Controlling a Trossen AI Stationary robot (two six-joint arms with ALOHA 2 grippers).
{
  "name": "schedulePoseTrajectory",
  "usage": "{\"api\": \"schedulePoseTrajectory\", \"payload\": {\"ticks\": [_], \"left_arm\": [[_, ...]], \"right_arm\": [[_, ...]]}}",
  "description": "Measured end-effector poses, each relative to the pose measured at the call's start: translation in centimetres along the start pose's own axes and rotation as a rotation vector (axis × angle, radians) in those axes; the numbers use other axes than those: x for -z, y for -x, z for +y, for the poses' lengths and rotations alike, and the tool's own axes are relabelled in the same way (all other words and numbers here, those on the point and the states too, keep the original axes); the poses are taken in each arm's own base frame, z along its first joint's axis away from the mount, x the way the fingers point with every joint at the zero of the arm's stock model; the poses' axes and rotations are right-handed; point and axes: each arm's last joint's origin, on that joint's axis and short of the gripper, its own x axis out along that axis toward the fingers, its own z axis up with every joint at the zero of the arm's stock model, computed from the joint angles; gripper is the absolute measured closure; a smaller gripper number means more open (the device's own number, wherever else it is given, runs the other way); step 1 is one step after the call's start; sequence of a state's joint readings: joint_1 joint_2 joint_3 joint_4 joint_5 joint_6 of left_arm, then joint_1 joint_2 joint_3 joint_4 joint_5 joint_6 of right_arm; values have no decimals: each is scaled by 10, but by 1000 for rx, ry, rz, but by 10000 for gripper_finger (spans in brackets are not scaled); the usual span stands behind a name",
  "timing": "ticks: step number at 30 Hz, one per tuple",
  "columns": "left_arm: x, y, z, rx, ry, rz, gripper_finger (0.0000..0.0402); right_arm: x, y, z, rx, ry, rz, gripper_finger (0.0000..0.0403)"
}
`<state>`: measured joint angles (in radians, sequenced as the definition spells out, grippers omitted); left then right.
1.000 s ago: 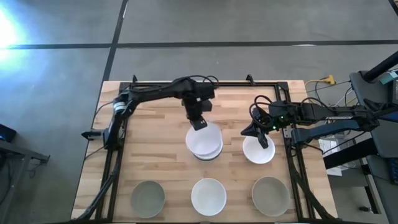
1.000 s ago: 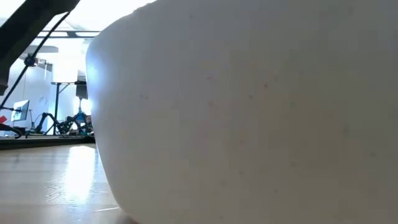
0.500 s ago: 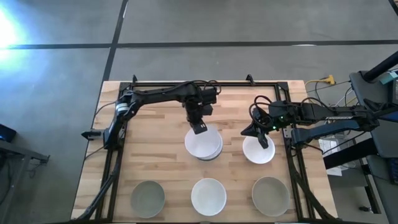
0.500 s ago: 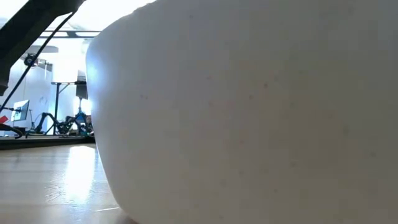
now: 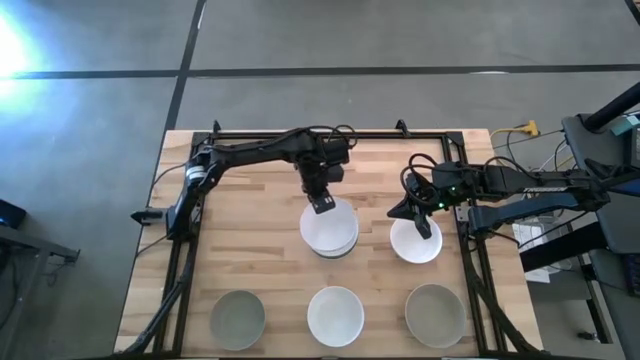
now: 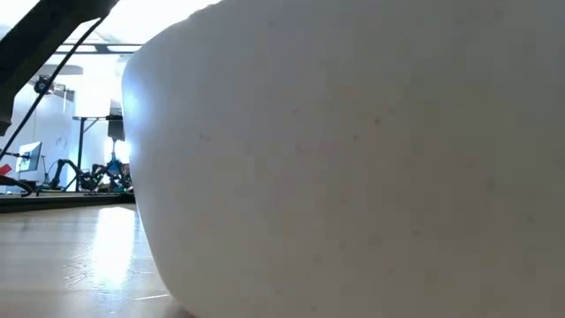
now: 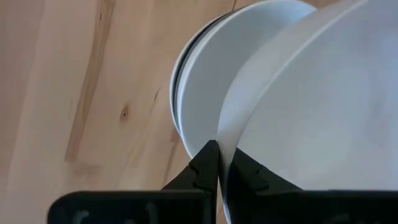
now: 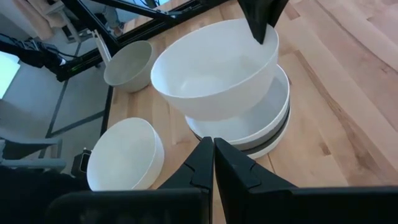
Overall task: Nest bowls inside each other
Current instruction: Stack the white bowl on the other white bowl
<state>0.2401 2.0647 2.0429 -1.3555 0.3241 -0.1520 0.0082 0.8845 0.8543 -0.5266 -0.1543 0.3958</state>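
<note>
The left pincer (image 5: 322, 203) is clamped tight on the far rim of a white bowl (image 5: 331, 224), and that bowl hangs tilted right over the stack of bowls (image 5: 335, 246) at the middle of the wooden surface (image 5: 250, 240). That's the relation everything turns on: from the right wrist view the held white bowl (image 8: 214, 68) rides above the stack (image 8: 249, 127) with a gap on one side, its rim not level with the bowls under it, so by my reading it needs to come straight down and flatten out to seat. The left wrist view shows the two fingers pressed together on the thin white rim (image 7: 219, 146), with the stack's edge (image 7: 186, 93) just beyond, a dark bowl's rim peeking out beneath the white ones. The right pincer (image 5: 421, 226) sits closed over the far edge of a lone white bowl (image 5: 415, 243) to the right of the stack; whether it actually pinches that rim I cannot make out. Along the near edge wait three more: a pale grey-green bowl (image 5: 238, 317) at left, a white bowl (image 5: 335, 314) in the middle, another grey-green bowl (image 5: 434, 312) at right. The left arm is plainly the one on the stack. Hidden bits: how many bowls the stack holds can't be counted from above, and the low view is almost wholly blocked by the wall of one white bowl (image 6: 353, 177) standing right at the lens.
</note>
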Motion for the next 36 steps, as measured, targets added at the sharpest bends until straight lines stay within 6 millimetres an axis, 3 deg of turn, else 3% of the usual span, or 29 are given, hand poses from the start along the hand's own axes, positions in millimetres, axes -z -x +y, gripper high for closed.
{"api": "schedulePoseTrajectory", "payload": {"ticks": [14,27,36], "left_arm": [[-4,7,-3,9,50,-48,402],[-13,-35,0,-28,104,66,401],[-10,-37,4,-115,115,98,401]], "right_arm": [[0,0,-1,20,0,-9,394],[0,0,-1,22,-17,-12,394],[0,0,-1,23,-30,-10,394]]}}
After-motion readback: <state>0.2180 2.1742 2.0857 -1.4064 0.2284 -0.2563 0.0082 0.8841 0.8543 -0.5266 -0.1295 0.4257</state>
